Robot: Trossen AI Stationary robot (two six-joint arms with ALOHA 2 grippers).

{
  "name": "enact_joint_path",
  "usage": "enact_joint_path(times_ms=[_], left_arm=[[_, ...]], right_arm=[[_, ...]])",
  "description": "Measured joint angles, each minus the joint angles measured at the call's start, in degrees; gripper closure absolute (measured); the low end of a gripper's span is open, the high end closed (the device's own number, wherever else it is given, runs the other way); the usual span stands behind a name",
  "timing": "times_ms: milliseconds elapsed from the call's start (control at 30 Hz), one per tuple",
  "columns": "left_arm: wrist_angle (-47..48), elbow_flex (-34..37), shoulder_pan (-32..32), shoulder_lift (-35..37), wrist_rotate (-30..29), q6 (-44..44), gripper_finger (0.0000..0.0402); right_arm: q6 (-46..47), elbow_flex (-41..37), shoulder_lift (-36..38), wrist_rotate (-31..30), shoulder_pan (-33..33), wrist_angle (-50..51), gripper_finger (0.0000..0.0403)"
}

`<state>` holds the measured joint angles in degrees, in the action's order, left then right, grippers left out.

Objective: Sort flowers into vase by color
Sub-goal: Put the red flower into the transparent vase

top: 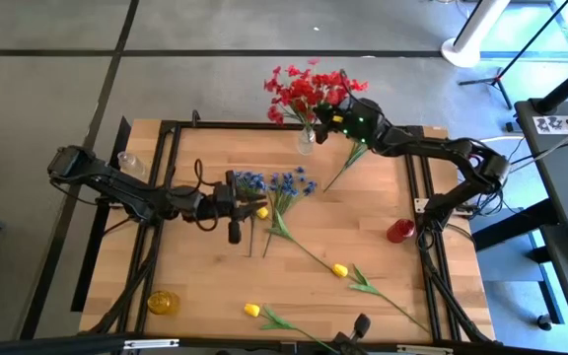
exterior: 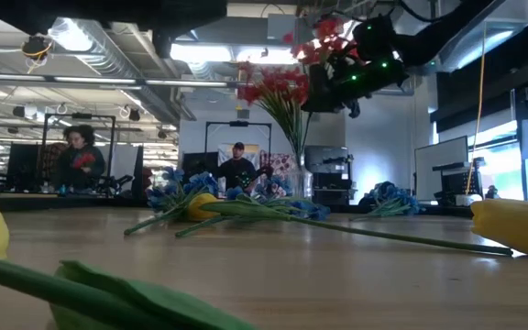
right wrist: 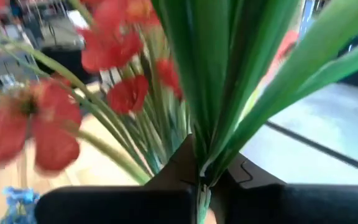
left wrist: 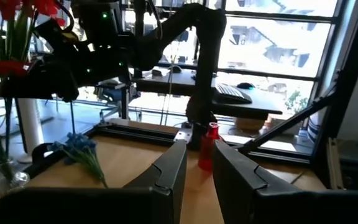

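A bunch of red flowers (top: 304, 94) stands in a clear vase (top: 307, 138) at the table's far edge. My right gripper (top: 335, 120) hovers right beside it, above the table, shut on green stems. Two blue flower bunches (top: 272, 183) and a yellow bud (top: 261, 212) lie mid-table. My left gripper (top: 248, 205) sits just beside them, open and empty, pointing toward the table's right. Another blue flower (left wrist: 79, 146) lies near the vase, its stem (top: 345, 166) showing below my right arm. Two yellow tulips (top: 339, 268) (top: 251, 310) lie near the front edge. My right gripper (right wrist: 201, 180) pinches a bundle of green stems and leaves (right wrist: 207, 158) between its two fingers, lifted clear of the table beside the vase's bunch. Red blooms (right wrist: 126, 93) show just beyond the fingers. Which blooms belong to the held stems I cannot tell.
A red vase (top: 399, 232) stands at the table's right edge and a yellow vase (top: 163, 302) at the near left corner. A clear object (top: 129, 163) lies by the left arm. People (exterior: 81, 160) sit in the room behind. Bare wood lies between the blue flowers and the red vase.
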<state>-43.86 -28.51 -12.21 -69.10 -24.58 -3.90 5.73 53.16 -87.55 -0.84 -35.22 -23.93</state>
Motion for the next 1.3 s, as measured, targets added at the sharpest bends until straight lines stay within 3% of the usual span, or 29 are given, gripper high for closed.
enact_joint_path(times_ms=[400,567,700,800,967,1100,1300], left_arm=[[3.2,0.0,-0.6,0.0,1.1,0.0,0.0329],[5.4,0.0,-1.3,0.0,1.5,-0.3,0.0329],[10.3,0.0,-2.2,0.6,1.3,-0.9,0.0329],[19.8,-0.6,-2.5,4.3,0.0,-2.3,0.0329],[37.9,-2.2,-1.7,12.2,0.2,-10.9,0.0329],[48.6,-2.2,-1.2,14.3,0.1,-19.0,0.0329],[53.7,-2.2,-1.2,14.0,-0.1,-23.5,0.0329]], right_arm=[[-0.2,3.3,-6.5,-0.1,0.0,4.4,0.0386],[-0.2,3.5,-9.4,0.0,0.0,4.6,0.0364],[-0.2,3.5,-10.6,0.1,0.0,4.9,0.0320],[-0.7,3.5,-10.3,0.3,-0.1,5.6,0.0272],[-3.1,3.3,-8.3,0.5,0.0,7.8,0.0185],[-3.2,3.3,-6.0,0.4,0.0,7.4,0.0129],[-3.4,3.3,-1.4,0.4,0.0,7.6,0.0086]])
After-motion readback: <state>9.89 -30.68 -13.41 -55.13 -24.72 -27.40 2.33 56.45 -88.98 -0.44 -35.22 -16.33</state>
